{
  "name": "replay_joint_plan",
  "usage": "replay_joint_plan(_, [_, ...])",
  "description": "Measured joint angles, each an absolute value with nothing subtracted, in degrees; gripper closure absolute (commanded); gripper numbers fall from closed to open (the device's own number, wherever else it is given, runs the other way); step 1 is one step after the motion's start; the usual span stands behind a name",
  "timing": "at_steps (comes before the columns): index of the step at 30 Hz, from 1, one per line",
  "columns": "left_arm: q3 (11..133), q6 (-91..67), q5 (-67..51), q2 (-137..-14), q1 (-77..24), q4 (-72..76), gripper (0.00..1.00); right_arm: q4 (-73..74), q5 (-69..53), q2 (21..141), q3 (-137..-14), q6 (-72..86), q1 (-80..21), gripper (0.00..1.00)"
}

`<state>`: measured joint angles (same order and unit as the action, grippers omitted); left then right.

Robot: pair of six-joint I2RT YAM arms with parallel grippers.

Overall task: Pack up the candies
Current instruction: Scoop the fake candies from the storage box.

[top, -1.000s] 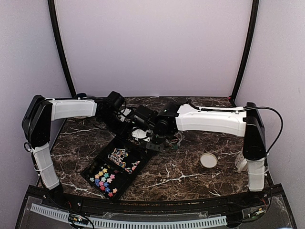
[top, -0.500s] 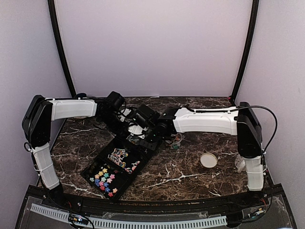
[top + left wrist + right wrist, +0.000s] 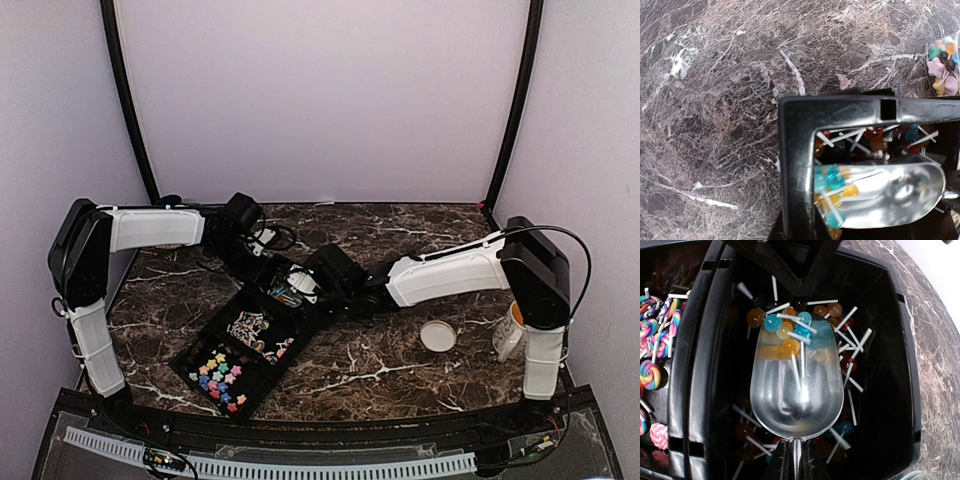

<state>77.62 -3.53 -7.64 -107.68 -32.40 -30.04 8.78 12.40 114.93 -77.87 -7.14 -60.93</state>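
**A:** What lies nearest the arm bases?

**B:** The marble tabletop (image 3: 400,375), with a black tray (image 3: 900,365) set slantwise on it. The tray's near compartment holds bright star-shaped candies (image 3: 222,376), and the middle one holds swirl lollipops (image 3: 651,371).

**A:** Anything beside the tray?

**B:** A round tan lid (image 3: 437,336) lies to its right, well apart. A pale cup (image 3: 508,332) stands by the right arm's base.

**A:** And the far compartment?

**B:** It holds small ball lollipops (image 3: 834,310) on white sticks. A metal scoop (image 3: 790,400) hangs over them with a few in its bowl. The right end effector (image 3: 794,462) is clenched on the scoop's handle.

**A:** The left one?

**B:** The left end effector (image 3: 266,262) is at the tray's far corner, pinched closed. I cannot tell whether it grips the rim.
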Motion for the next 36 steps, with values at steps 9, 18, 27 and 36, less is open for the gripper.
replay_joint_plan(9, [77.62, -3.55, -7.97, -107.68, -32.47, -29.87, 1.0, -2.0, 12.67, 109.19, -66.32, -6.24, -60.14, 1.0])
replay_joint_plan(18, [77.65, -3.55, -8.1, -107.68, -32.42, -29.8, 1.0, -10.94, 12.8, 105.1, -57.65, -6.04, -59.86, 1.0])
replay_joint_plan(27, [77.65, -3.55, -8.08, -107.68, -32.42, -29.85, 1.0, -17.06, 12.64, 101.75, -52.9, -6.07, -59.83, 1.0])
replay_joint_plan(36, [77.65, -3.55, -8.08, -107.68, -32.4, -29.85, 1.0, -22.68, 12.8, 95.9, -47.66, -6.9, -59.77, 1.0])
